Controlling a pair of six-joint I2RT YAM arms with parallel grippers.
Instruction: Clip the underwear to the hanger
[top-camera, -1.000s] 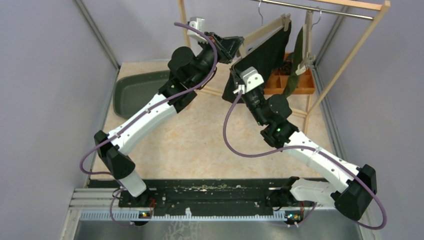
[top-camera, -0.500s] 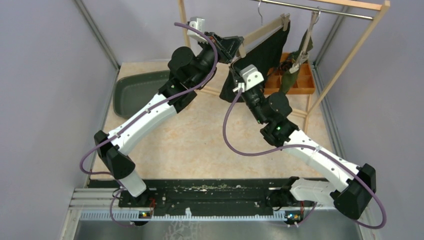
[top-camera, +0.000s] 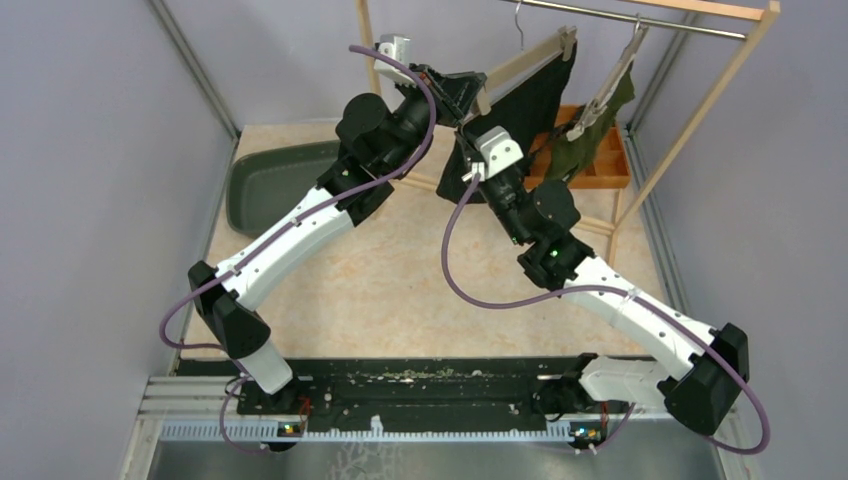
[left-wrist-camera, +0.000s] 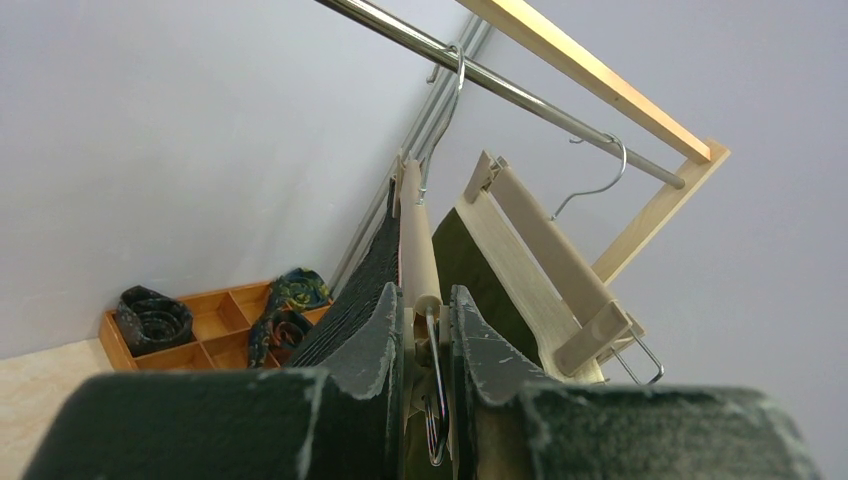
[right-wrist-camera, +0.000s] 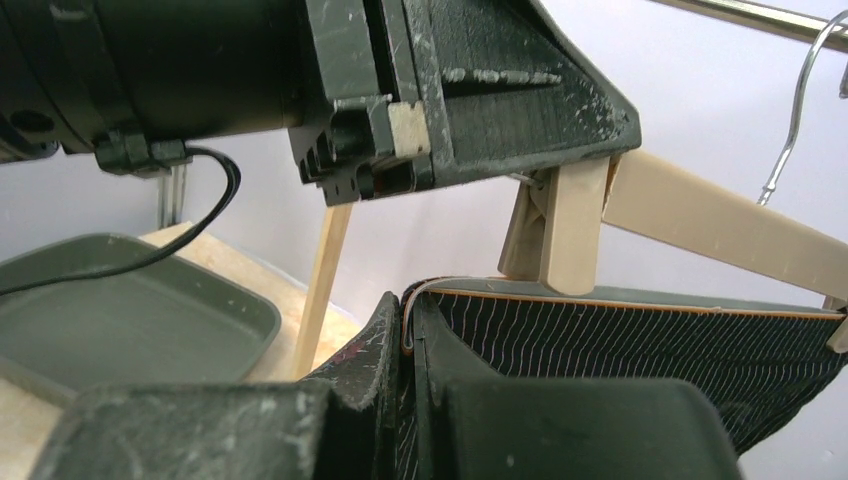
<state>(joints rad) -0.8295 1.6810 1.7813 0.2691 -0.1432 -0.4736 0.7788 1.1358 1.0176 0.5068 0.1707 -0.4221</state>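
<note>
Pinching underwear (right-wrist-camera: 640, 340), right gripper (right-wrist-camera: 408, 315) sits under clip (right-wrist-camera: 562, 225) (left gripper (left-wrist-camera: 425, 300) clamps it).

a hanger (top-camera: 525, 67) hangs from the rail (top-camera: 640, 19) at the back right, underwear (top-camera: 530, 105) below it, a second hanger (top-camera: 605, 80) to its right. a box (top-camera: 612, 170) sits on the table (top-camera: 380, 290) beneath them, a tray (top-camera: 265, 185) well left.
</note>
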